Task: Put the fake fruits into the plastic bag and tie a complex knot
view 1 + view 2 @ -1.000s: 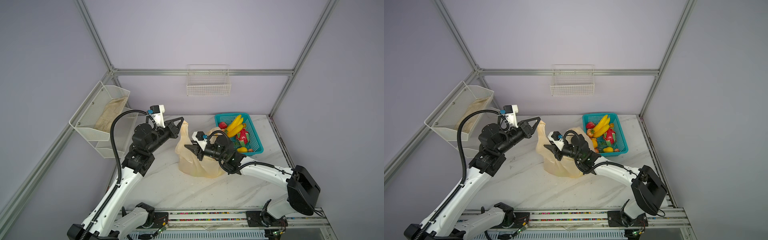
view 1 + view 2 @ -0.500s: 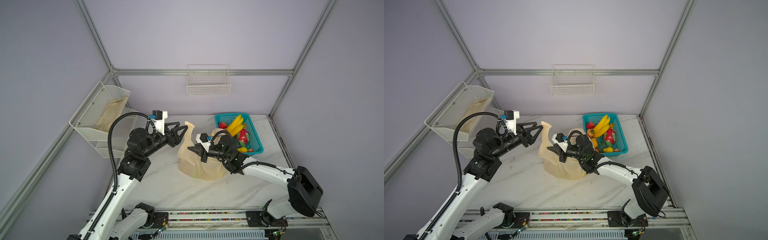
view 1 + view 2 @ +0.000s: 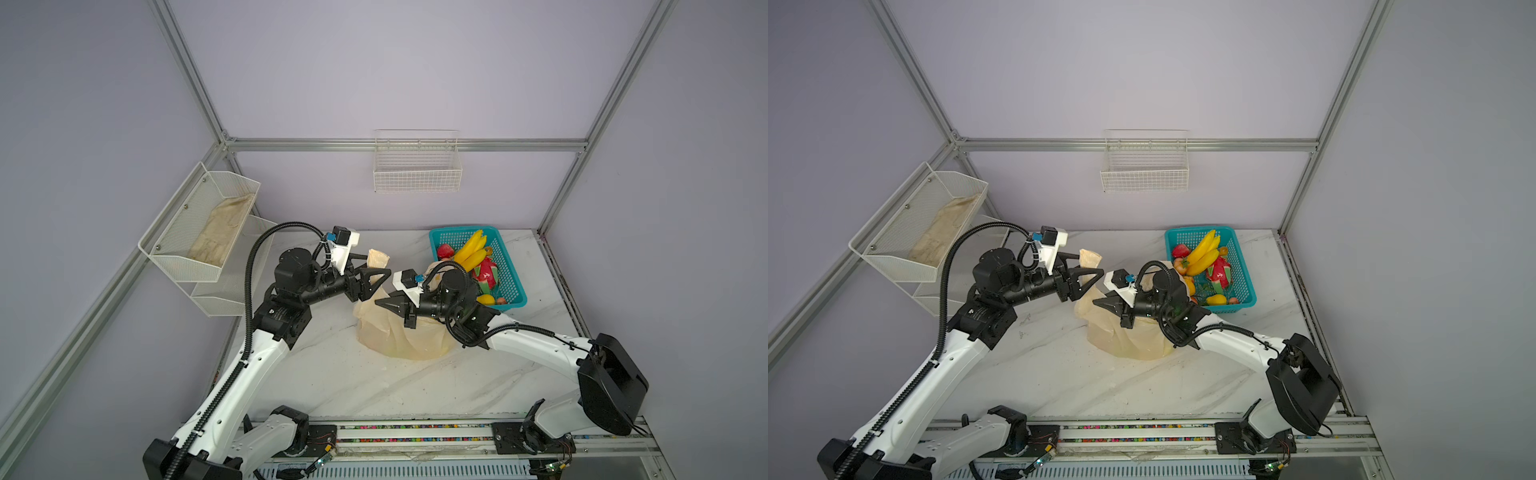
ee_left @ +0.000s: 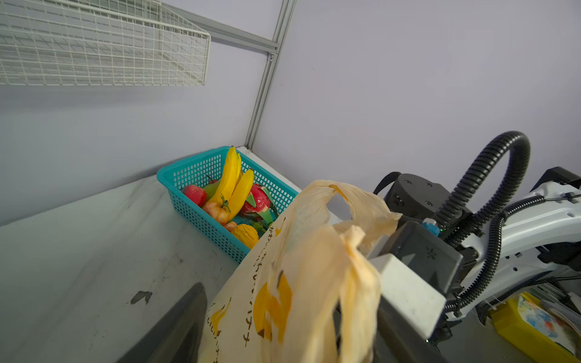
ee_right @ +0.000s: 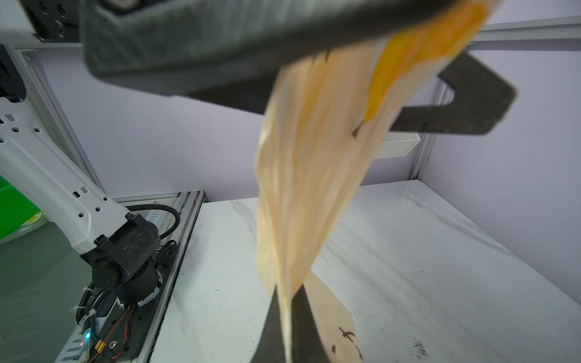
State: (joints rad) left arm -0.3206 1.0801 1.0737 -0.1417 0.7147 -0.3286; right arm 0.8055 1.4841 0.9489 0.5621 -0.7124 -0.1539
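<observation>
The cream-yellow plastic bag (image 3: 399,336) (image 3: 1129,340) stands mid-table, and what it holds is hidden. One handle strip (image 3: 378,259) rises at its left. My left gripper (image 3: 376,270) (image 4: 283,339) is open, its fingers on either side of the bag's upper folds (image 4: 283,298) without pinching them. My right gripper (image 3: 379,302) (image 5: 287,301) is shut on a stretched strip of the bag (image 5: 308,176). The fake fruits, with yellow bananas (image 3: 469,249) (image 4: 232,185) on top, lie in the teal basket (image 3: 513,286) behind the right arm. No knot shows.
A white mesh shelf (image 3: 199,232) holding a beige cloth hangs on the left wall. A small wire basket (image 3: 417,166) hangs on the back wall. The two grippers are close together above the bag. The arms' base rail (image 3: 415,432) runs along the front edge.
My left gripper has opened, letting go of the bag's handle, and has shifted lower and to the right. My right gripper has closed on a bag strip.
</observation>
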